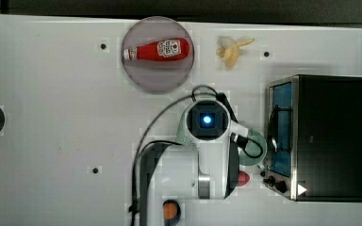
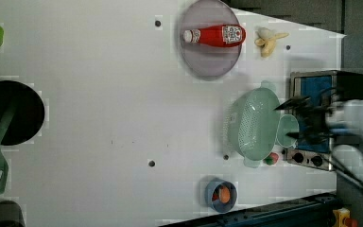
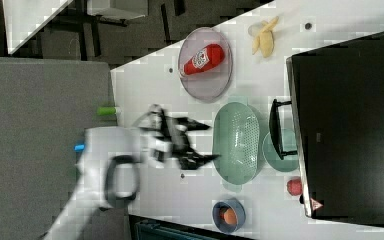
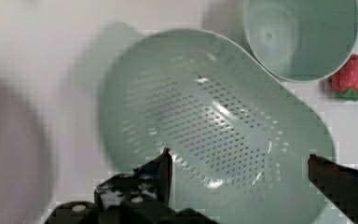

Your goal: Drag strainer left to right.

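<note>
While the hand [image 4: 237, 172] hangs over the strainer [image 4: 214, 135] with its fingers [image 4: 161, 170] spread wide and nothing between them, the step in hand looks like the approach for a grip. In the wrist view the two fingers are spread across the inside of the strainer's bowl, above it and apparently not touching. The strainer sits on the white counter [image 2: 99, 118], just beside the cup [image 2: 287, 130], which stands between it and the toaster oven [image 2: 324, 94]. A toy strawberry [image 4: 352, 78] lies near the cup.

To do this well, I judge the hand should come down so one finger goes inside the rim and one outside, then close firmly on the wall. The drag should stay low and slow, keeping the strainer flat on the counter. Farther off, the plate [image 2: 210, 47] with the ketchup bottle [image 2: 215, 35] is close; the path should avoid it.
</note>
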`<state>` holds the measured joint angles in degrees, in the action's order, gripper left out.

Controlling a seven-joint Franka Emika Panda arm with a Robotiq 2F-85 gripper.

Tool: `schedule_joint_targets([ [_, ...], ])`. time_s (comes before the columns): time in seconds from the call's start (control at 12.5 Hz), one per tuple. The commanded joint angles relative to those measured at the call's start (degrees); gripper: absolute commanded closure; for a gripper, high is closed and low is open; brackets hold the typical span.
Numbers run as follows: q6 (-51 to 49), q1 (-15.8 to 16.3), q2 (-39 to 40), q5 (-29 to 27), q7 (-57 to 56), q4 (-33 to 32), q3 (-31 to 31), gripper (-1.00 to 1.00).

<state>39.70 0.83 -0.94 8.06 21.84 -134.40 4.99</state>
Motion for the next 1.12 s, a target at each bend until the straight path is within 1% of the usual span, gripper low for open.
schedule_joint_targets([
  [0.08, -12.51, 0.41, -8.97, -3.52, -7.51, 6.34, -0.11, -1.00],
  [0.16, -16.88, 0.48, -10.96, -4.54, -10.35, 8.77, -0.38, -1.00],
  [0.4, -27.11, 0.48, -14.06, -4.53, -23.74, 16.10, -0.81, -1.00],
  [0.72, -37.17, 0.50, -15.08, -5.23, -24.95, 22.63, -0.94, -1.00],
  [0.88, -37.50, 0.48, -15.31, -5.20, -24.95, 24.09, -0.74, -1.00],
  [1.12, -37.26, 0.47, -15.66, -5.20, -24.95, 24.26, -0.69, -1.00],
])
